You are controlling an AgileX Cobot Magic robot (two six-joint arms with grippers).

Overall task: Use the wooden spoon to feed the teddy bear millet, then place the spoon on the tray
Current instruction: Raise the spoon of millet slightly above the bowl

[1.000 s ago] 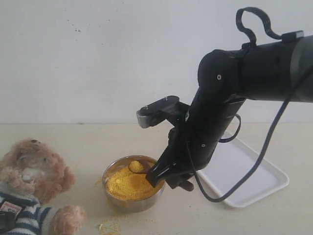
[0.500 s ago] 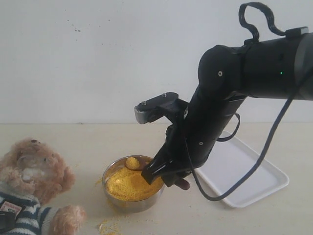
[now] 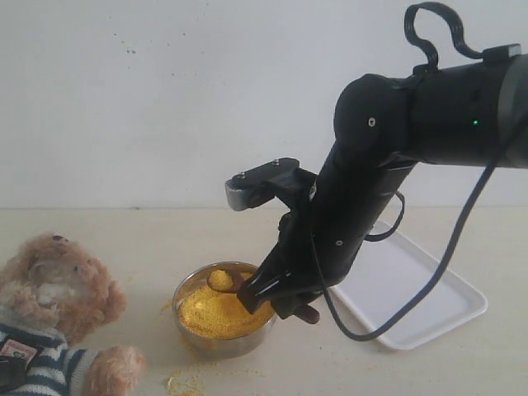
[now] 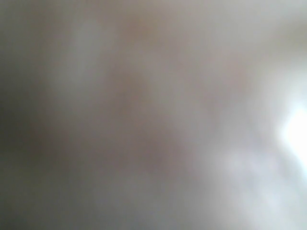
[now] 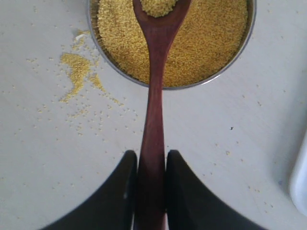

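Observation:
My right gripper (image 3: 266, 294) (image 5: 151, 158) is shut on the handle of the wooden spoon (image 5: 154, 120). The spoon's bowl (image 3: 221, 279) carries a heap of yellow millet and hovers just above the steel bowl (image 3: 224, 340) (image 5: 120, 72) full of millet (image 3: 216, 312) (image 5: 211, 43). The teddy bear (image 3: 51, 318), in a striped shirt, sits at the left edge of the exterior view, apart from the spoon. The white tray (image 3: 412, 297) lies to the right, behind my arm. The left wrist view is a grey blur; my left gripper does not show.
Spilled millet crumbs (image 5: 79, 72) (image 3: 183, 383) lie on the table beside the bowl, on the front side. A corner of the tray (image 5: 301, 177) shows at the edge of the right wrist view. A plain white wall stands behind.
My right gripper has kept the loaded spoon just above the millet and barely moved it. The bear, bowl and tray have stayed put.

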